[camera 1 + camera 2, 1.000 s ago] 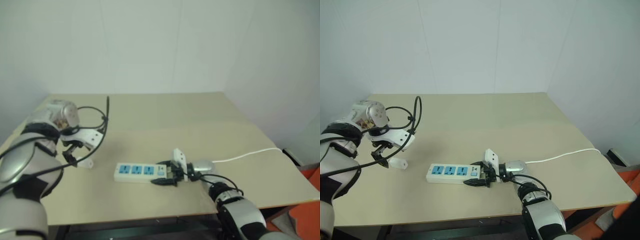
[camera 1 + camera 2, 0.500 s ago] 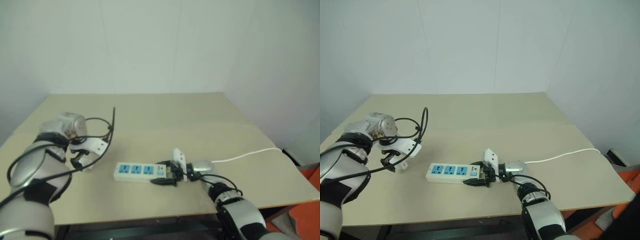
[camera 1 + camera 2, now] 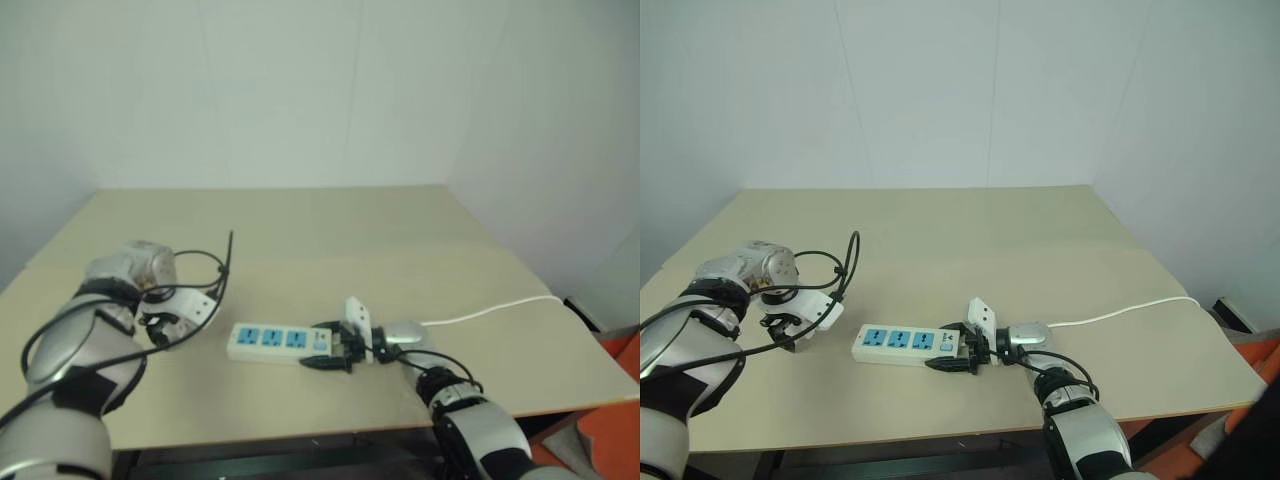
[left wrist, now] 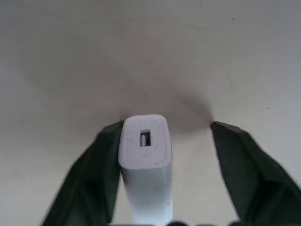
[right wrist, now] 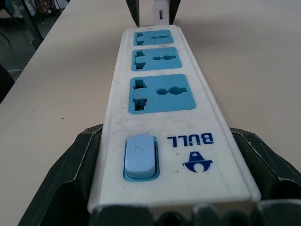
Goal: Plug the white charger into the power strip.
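Note:
The white charger [image 4: 145,160] lies on the table between the fingers of my left gripper [image 4: 167,129]. That gripper points down at the table's left side. One finger [image 4: 101,165] touches the charger's side, and the other stands a little off it. The same charger [image 5: 160,10] shows past the far end of the power strip [image 3: 905,345], a white bar with three blue sockets lying flat mid-table. My right gripper [image 3: 952,347] is shut on the strip's switch end, one finger on each long side [image 5: 75,165].
The strip's thin white cord [image 3: 1120,311] runs off to the table's right edge. The beige table [image 3: 970,240] stands against a white wall. An orange object [image 3: 1255,360] sits on the floor off the table's right side.
My left gripper has come down over the charger and its fingers have drawn in around it. The right gripper and the power strip have kept still.

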Tool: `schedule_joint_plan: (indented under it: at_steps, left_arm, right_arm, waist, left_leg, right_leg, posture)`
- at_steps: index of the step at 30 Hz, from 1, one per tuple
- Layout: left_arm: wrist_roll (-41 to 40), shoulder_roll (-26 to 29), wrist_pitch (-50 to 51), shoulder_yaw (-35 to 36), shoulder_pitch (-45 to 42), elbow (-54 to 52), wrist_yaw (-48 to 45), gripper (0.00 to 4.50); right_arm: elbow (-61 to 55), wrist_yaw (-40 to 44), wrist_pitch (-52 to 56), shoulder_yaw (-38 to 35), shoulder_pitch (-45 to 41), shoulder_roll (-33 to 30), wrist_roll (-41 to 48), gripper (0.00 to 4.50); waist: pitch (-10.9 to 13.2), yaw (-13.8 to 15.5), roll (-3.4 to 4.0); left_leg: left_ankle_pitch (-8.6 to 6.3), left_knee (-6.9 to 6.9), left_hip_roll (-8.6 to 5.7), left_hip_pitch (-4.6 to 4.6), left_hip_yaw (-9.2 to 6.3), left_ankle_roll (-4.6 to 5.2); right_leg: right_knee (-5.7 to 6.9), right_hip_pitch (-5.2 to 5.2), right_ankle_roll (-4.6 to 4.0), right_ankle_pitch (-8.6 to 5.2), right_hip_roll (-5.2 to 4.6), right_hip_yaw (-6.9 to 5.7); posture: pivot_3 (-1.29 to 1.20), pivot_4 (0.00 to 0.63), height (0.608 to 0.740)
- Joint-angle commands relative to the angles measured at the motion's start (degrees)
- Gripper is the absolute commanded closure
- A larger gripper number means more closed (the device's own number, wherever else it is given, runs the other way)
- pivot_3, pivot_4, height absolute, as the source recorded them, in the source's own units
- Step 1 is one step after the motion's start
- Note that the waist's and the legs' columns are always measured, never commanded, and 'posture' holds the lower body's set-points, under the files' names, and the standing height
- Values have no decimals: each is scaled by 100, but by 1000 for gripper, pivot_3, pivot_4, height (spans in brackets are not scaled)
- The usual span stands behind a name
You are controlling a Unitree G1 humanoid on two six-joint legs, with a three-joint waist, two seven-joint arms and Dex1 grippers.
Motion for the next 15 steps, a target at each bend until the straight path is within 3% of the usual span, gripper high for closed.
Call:
schedule_joint_plan:
  at_steps: [1,3,4,10,15]
  left_arm:
    - [-1,82,-69,147,31,-10,-135,2793]
    - [-27,108,-56,216,32,8,-225,3391]
    - [-5,128,-63,227,27,8,-226,3453]
    - [-49,214,26,397,-84,-19,-51,3454]
    - [-491,186,211,994,-391,-88,-98,3454]
  right_arm:
    - [-15,10,100,51,120,126,-4,1067]
    - [-11,6,108,49,113,129,-4,1067]
    - [-5,7,108,50,106,126,-7,1067]
    - [4,116,114,73,59,95,-23,1067]
    - [-55,396,93,92,92,86,20,1067]
  waist:
    - [0,-2,0]
    - [0,-3,0]
    - [0,-4,0]
    - [0,-3,0]
    - [0,7,0]
  left_leg:
    - [0,0,0,0,0,0]
    - [0,0,0,0,0,0]
    - [0,0,0,1,0,0]
    - [0,0,0,0,-1,0]
    - [0,0,0,-5,-2,0]
  right_leg:
    - [0,0,0,0,0,0]
    - [0,0,0,0,0,0]
    - [0,0,0,0,0,0]
    - [0,0,-1,-1,1,0]
    - [-1,-1,1,-2,1,-2]
  posture:
    - [0,150,740]
    - [0,150,740]
    - [0,150,740]
    - [0,150,740]
    - [0,150,740]
